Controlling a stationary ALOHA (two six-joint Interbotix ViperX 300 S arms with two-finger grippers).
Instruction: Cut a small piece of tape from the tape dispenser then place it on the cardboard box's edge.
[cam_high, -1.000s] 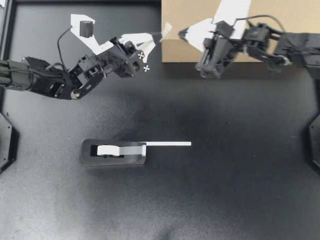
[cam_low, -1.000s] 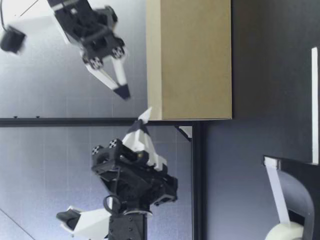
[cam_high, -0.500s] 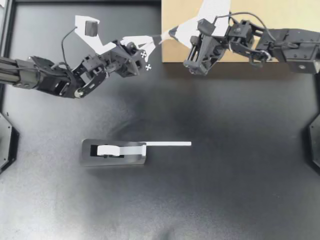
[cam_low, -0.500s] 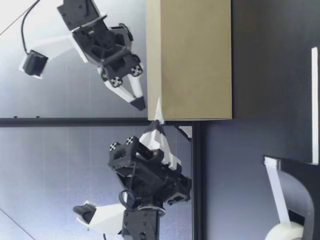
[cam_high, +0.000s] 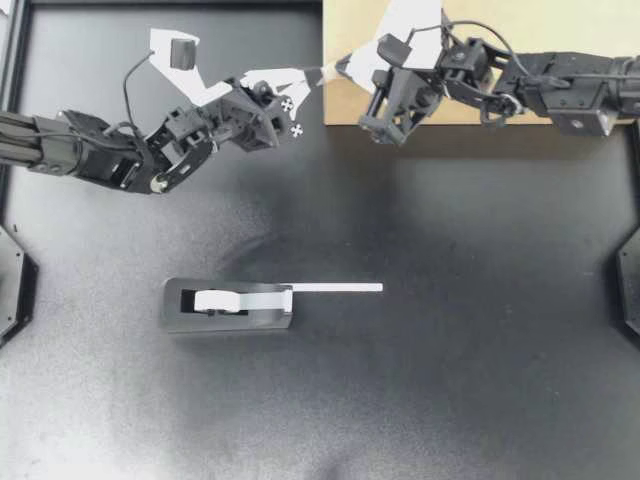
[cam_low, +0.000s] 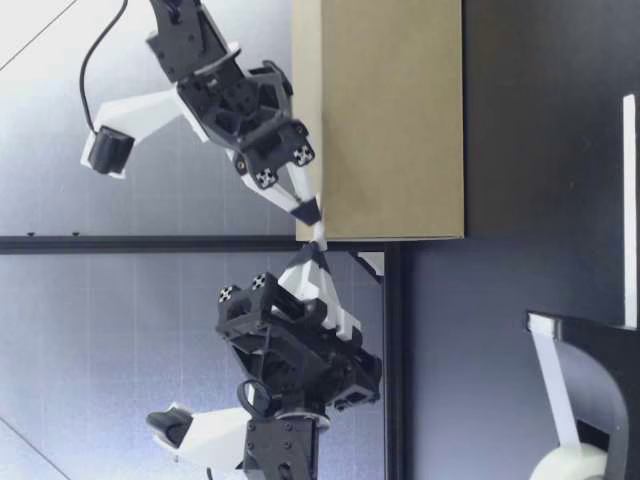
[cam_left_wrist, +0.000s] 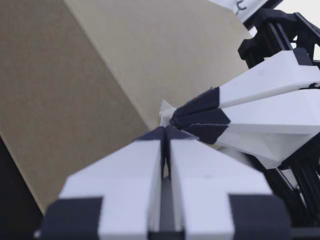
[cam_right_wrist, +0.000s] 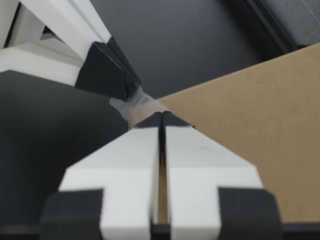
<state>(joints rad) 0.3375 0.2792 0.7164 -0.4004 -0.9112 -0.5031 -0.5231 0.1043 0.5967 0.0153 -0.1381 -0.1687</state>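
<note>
Left gripper (cam_high: 316, 74): fingers clamped on one end of the piece of tape (cam_high: 328, 70).
Right gripper (cam_high: 342, 68): pinched shut, touching the other end, tip to tip with the left.
Piece of tape: between both tips, at the cardboard box (cam_high: 570, 25) corner.
Cardboard box: against the desk's (cam_high: 450, 380) far edge, toward its right corner.
Tape dispenser (cam_high: 228, 305): left of desk middle, loose strip (cam_high: 335, 288) pointing toward the right edge.

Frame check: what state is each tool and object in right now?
left tool: shut on tape piece, at cardboard box corner.
right tool: shut, tips at the tape piece.
cardboard box: upright.
tape dispenser: strip sticking out past its cutter.
</note>
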